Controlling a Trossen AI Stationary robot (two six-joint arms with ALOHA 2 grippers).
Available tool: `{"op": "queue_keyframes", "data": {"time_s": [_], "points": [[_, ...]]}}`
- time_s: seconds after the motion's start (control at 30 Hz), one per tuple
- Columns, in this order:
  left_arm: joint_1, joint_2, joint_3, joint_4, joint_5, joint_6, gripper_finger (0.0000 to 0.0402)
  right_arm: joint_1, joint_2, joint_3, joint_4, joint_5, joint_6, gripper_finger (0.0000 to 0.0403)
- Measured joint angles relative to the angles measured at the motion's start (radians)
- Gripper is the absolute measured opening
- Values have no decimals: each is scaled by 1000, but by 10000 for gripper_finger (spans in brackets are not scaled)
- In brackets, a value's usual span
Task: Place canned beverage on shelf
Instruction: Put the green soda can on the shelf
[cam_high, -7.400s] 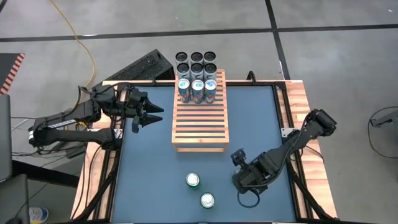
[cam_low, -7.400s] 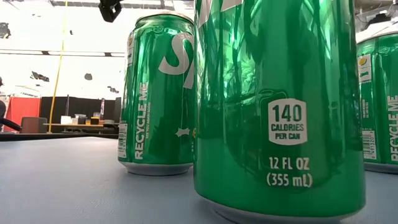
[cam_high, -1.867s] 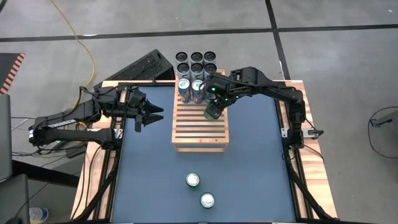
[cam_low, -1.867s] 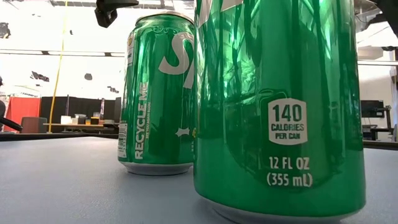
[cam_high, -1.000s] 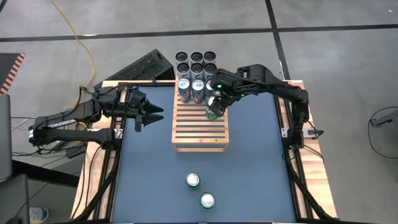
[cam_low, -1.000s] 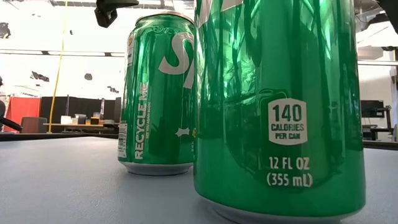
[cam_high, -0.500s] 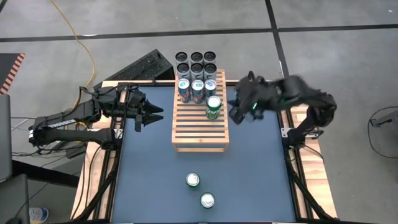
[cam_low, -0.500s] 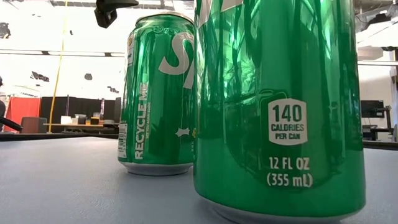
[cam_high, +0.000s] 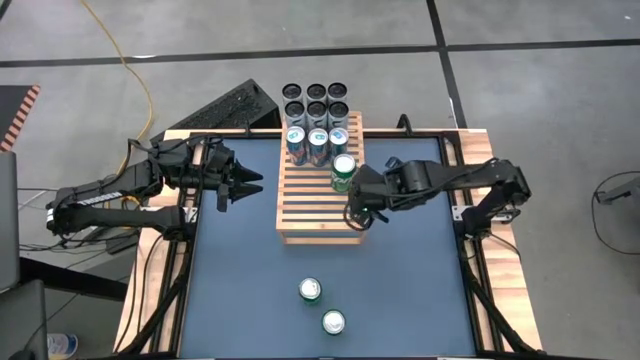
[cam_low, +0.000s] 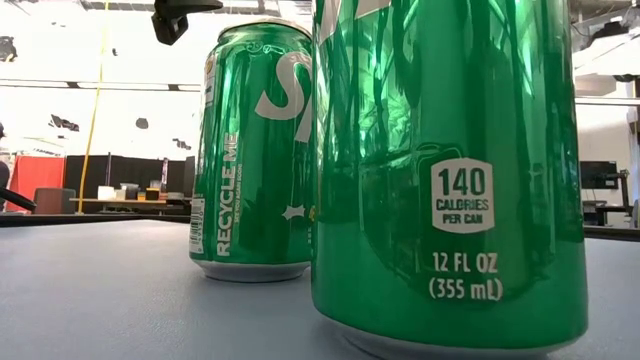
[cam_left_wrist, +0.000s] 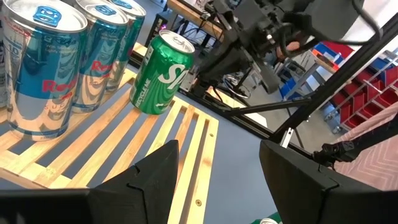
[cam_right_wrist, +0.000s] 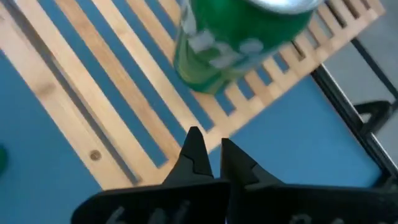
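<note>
One green aluminium soda can (cam_high: 343, 172) stands upright on the light-brown slatted wooden shelf (cam_high: 322, 205), alone in a second row just in front of three blue-and-silver cans (cam_high: 317, 146); my guess is it was set there to start filling the next row, leaving the nearer slats free for more. The right gripper (cam_high: 357, 212) hangs just in front of that can, over the shelf's right edge, not touching it, its fingers nearly pinched together and empty. Two more green cans (cam_high: 321, 306) wait on the blue bench (cam_high: 240, 290), well away from this gripper toward the near end, presumably next in line. The left gripper (cam_high: 243, 184) idles off the shelf's left side with its fingers spread. From overhead you get the rows and spacing, but the right wrist view is what shows the narrow gap at the fingertips and the can (cam_right_wrist: 239, 37) clear of them; the left wrist view shows the can (cam_left_wrist: 160, 73) sitting squarely across the slats.
</note>
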Motion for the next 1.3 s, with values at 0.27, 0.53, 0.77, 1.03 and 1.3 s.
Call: {"op": "queue_keyframes", "data": {"time_s": [0.27, 0.53, 0.77, 1.03, 1.3], "points": [[0, 0, 0, -11, -1, 2, 212, -67, 6, 0, 60, -14, -93, 1], [0, 0, 0, -36, -3, 7, 212, -92, 6, 0, 120, -50, -153, 0], [0, 0, 0, -36, -10, 18, 212, -127, 6, 0, 133, -50, -184, 0], [0, 0, 0, -50, -10, 23, 212, -48, -5, 1, 146, -51, -200, 0], [0, 0, 0, -50, -17, 30, 212, -31, 18, 1, 240, -53, -274, 0]]}}
